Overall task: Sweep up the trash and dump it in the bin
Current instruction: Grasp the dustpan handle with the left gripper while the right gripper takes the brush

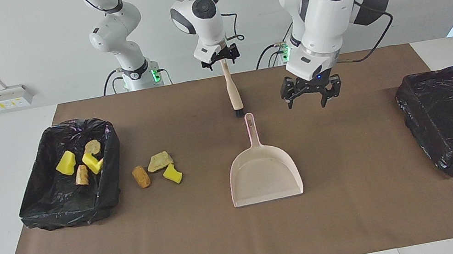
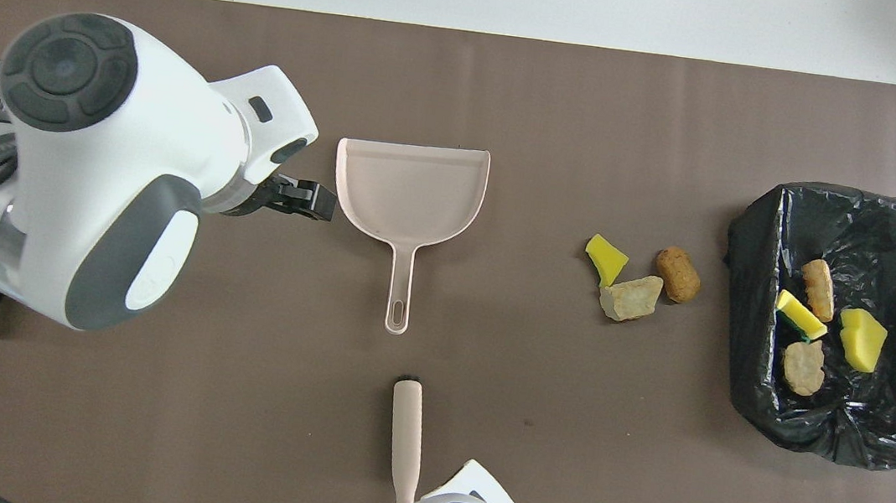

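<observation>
Dustpan (image 1: pixel 264 175) handle points at robots, scoop beside and well below open left claw (image 1: pixel 312 92); right claw (image 1: pixel 221 56) open above brush (image 1: pixel 232 91); scraps (image 1: pixel 156 169) toward right-arm edge of counter (image 1: pixel 210 246).

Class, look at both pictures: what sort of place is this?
Probably a robotics lab: two white robot arms stand at a table with a brown mat, where a pink plastic dustpan and small food-like scraps are staged.

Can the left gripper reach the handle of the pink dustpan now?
Probably yes. The left gripper, fingers open, hangs well above the table beside the dustpan scoop, nothing between. The brush lies on the table under the open right gripper.
</observation>
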Controlling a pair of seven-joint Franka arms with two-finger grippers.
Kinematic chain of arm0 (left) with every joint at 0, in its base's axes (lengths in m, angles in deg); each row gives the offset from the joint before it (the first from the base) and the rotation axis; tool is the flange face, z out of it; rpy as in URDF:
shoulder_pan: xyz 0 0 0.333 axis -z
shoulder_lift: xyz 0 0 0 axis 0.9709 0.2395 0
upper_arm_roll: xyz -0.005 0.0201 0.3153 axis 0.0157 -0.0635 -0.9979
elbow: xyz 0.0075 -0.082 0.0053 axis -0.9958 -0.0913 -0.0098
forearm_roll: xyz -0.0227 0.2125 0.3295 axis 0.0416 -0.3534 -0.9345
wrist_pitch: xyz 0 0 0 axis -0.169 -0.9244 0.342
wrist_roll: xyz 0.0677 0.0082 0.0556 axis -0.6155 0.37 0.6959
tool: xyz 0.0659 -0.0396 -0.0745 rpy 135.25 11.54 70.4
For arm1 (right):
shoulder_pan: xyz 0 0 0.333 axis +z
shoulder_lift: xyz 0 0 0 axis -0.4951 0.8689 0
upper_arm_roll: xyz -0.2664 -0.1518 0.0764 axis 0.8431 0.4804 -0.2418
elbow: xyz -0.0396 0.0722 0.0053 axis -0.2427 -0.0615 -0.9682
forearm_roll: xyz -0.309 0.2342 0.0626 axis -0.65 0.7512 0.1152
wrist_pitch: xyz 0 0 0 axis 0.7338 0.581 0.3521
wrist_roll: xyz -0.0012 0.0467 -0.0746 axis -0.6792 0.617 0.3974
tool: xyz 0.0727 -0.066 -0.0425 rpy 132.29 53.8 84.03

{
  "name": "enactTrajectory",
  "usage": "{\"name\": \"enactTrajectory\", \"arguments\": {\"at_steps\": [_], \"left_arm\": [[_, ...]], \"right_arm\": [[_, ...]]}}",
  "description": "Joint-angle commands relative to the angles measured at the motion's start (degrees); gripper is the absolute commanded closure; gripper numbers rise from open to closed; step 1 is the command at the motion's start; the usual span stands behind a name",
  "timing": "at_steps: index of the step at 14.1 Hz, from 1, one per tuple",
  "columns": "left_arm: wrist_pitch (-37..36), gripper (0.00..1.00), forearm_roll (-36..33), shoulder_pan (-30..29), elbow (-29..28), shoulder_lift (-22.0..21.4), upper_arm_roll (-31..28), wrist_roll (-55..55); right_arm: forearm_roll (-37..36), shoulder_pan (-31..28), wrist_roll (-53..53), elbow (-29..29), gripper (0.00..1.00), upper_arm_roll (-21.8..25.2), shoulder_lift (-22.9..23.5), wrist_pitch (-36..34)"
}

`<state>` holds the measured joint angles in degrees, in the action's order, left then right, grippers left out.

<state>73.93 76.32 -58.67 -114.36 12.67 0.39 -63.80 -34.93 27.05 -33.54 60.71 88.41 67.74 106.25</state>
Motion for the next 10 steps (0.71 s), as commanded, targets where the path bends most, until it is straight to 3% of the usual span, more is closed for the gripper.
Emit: {"name": "enactTrajectory", "arguments": {"at_steps": [1, 3, 4, 5, 6, 8, 10], "left_arm": [[7.8, 0.00, -0.4, 3.0, -5.1, 1.8, 1.4, 4.2], [12.6, 0.00, -0.6, 5.5, -8.4, 2.5, 1.5, 6.7], [13.8, 0.00, -0.8, 6.5, -8.9, 3.6, 1.5, 7.7], [15.1, 0.00, -0.8, 7.0, -8.9, 4.8, 1.5, 8.6], [16.1, 0.00, -0.8, 7.2, -8.9, 5.4, 1.5, 8.9], [17.2, 0.00, -1.0, 7.6, -8.9, 6.8, 1.7, 8.9], [17.6, 0.00, -1.2, 8.5, -8.9, 8.5, 1.7, 9.0]], "right_arm": [[1.4, 3.8, -5.0, 0.7, 0.00, 0.2, 3.2, 5.5], [1.4, 3.8, -4.7, 0.9, 0.00, 0.2, 3.1, 5.1], [1.4, 3.8, -4.4, 1.0, 0.05, 0.2, 3.0, 4.4], [1.4, 3.8, -4.4, 1.0, 0.17, 0.2, 3.0, 3.9], [1.3, 3.7, -4.3, 0.9, 0.35, 0.2, 3.0, 3.8], [1.0, 3.7, -4.7, 0.9, 0.98, 0.3, 2.7, 3.0], [0.4, 3.6, -5.5, 0.7, 1.00, 0.5, 2.1, 1.6]]}}
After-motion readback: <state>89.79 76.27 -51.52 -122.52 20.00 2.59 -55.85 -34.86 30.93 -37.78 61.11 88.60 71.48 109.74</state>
